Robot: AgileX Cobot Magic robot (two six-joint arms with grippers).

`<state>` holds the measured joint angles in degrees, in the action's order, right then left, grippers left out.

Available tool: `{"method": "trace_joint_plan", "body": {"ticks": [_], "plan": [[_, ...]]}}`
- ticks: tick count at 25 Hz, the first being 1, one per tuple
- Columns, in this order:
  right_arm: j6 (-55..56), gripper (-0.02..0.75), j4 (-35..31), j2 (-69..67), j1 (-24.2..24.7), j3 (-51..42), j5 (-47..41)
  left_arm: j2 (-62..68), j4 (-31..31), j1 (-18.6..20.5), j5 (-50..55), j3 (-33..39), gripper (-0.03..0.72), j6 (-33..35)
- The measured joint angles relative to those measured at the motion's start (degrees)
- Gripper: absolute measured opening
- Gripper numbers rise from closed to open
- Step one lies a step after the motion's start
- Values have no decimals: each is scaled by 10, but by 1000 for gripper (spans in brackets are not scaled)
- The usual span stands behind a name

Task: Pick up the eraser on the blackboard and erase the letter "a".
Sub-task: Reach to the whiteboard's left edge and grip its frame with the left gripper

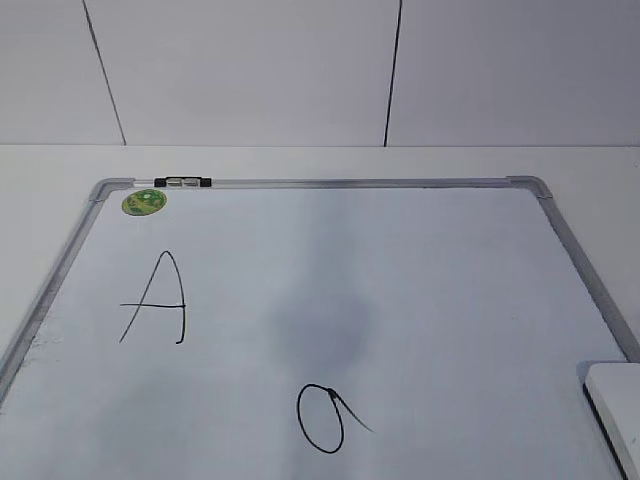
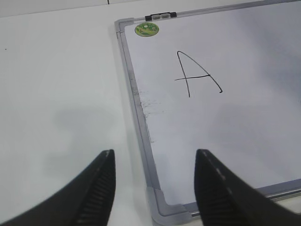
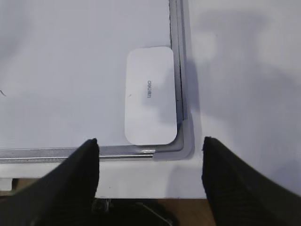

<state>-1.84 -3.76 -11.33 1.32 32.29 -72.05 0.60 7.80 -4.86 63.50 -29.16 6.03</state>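
Right wrist view showed the eraser (image 3: 150, 95) lying flat in the whiteboard's (image 3: 70, 61) corner, tight against its frame, with the right gripper (image 3: 149, 181) hovering released. The letter "a" (image 1: 322, 418) sat near the front edge; the left gripper (image 2: 155, 188) was spread, empty, above the tabletop (image 2: 56, 84).

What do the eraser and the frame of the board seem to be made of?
The eraser: probably smooth white plastic, matte, with rounded corners and small printed lettering. The board's frame: likely silver metal, judging by its sheen, with grey corner pieces that look plastic.
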Motion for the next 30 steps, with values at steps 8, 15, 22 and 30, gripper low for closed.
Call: {"method": "trace_joint_plan", "body": {"ticks": [8, 15, 22, 30], "plan": [[18, 526, -1, -115, 0, 0, -1, 92, -3, -1, 1, -1, 395, 0], [18, 526, -9, -165, 0, 0, -1, 208, -6, -3, -2, -47, 393, -4], [18, 526, -9, -169, 0, 0, 0, 339, -7, -3, -4, -94, 383, -13], [18, 526, -10, -170, 0, 0, 0, 547, -13, -5, -11, -184, 379, -14]]}}
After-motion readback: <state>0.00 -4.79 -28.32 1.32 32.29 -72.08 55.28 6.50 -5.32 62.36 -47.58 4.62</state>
